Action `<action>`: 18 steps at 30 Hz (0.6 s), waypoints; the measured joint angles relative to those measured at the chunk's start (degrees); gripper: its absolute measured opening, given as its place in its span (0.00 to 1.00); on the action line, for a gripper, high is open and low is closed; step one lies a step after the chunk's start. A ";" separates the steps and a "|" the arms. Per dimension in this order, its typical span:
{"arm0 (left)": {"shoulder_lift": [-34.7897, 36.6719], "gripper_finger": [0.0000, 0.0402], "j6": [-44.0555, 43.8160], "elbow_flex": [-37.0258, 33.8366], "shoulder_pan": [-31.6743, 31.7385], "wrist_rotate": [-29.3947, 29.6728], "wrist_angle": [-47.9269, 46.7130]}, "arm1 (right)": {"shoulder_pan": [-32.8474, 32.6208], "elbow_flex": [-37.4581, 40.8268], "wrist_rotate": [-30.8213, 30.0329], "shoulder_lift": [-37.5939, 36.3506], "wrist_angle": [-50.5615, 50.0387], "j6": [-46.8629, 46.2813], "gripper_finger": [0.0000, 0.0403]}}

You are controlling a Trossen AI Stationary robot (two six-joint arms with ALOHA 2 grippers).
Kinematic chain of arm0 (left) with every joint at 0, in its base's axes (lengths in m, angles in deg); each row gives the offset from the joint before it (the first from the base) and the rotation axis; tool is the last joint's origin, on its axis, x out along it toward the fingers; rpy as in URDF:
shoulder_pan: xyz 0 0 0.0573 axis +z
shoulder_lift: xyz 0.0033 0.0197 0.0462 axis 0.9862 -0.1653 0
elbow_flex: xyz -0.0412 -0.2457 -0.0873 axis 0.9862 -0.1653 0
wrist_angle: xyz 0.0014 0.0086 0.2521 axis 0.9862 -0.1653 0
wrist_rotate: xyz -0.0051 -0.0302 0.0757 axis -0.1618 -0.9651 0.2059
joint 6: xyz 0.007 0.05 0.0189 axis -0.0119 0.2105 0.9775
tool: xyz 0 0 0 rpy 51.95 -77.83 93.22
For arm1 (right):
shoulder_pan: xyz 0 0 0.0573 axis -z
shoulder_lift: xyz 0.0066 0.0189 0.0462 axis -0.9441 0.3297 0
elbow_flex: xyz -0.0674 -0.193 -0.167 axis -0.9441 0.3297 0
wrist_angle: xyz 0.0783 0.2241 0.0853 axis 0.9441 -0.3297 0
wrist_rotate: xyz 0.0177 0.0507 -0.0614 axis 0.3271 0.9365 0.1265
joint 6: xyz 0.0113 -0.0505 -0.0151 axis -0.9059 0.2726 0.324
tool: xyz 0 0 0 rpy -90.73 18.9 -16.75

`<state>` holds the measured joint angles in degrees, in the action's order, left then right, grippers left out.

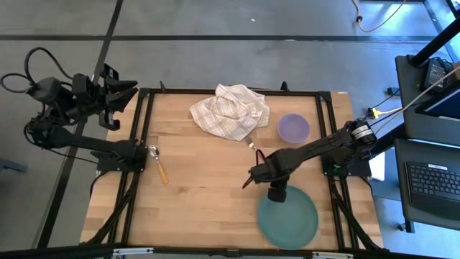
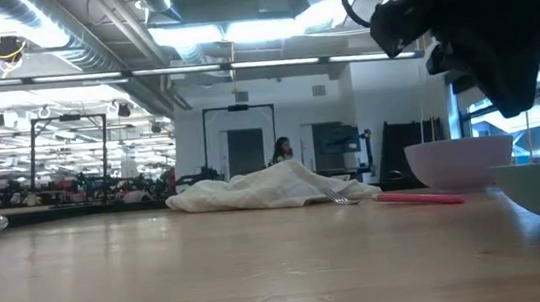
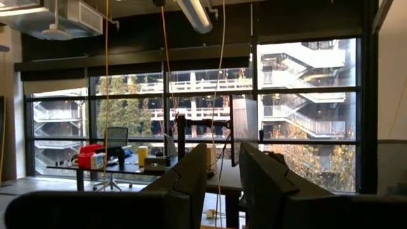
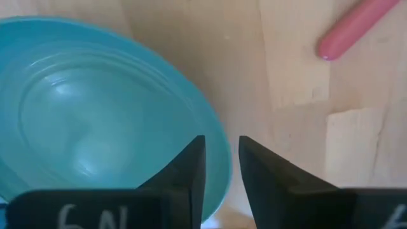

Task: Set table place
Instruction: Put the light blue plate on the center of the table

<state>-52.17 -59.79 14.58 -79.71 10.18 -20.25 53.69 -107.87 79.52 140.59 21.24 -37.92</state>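
The right hand [image 1: 276, 193] hangs over the bench [image 1: 208, 194], above the far rim of the teal plate [image 1: 289, 218]. In the right wrist view its two dark fingers [image 4: 187, 172] stand close together with only a thin slit between them and nothing in it; the slit sits just over the plate's edge, and the low view shows the hand up in the air, clear of the plate. The plate lies flat on the wood, mostly on the near side of the hand, toward the bench's front edge.

The red-handled fork [image 1: 256, 154] lies beyond the hand, toward the middle of the bench; its handle end shows in the right wrist view just past the plate rim, apart from it. The fork's metal end lies at the edge of the checked cloth [image 1: 230, 110], which sits crumpled farther off at the back of the bench. The lilac bowl [image 1: 293, 128] stands upright beyond the hand too, beside the cloth and well apart from the plate.

The spoon with the yellow-orange handle [image 1: 159, 165] lies far across the bench from the right hand, near the opposite edge.

The left hand [image 1: 119, 94] waits off the bench's far left corner, raised and facing the room; its fingers [image 3: 191, 181] stand apart, holding nothing.
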 joint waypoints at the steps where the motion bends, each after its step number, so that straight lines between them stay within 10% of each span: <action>1: 0.00 0.22 -0.02 0.00 0.00 0.00 0.00 | 0.00 0.00 -0.02 0.00 -0.04 1.10 0.24; 18: -0.01 0.22 0.00 0.00 0.00 0.00 -1.31 | -2.86 0.04 0.55 0.00 0.37 3.13 0.24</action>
<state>-52.18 -59.79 14.58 -79.71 10.18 -21.56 50.83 -107.83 80.06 140.59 21.61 -34.79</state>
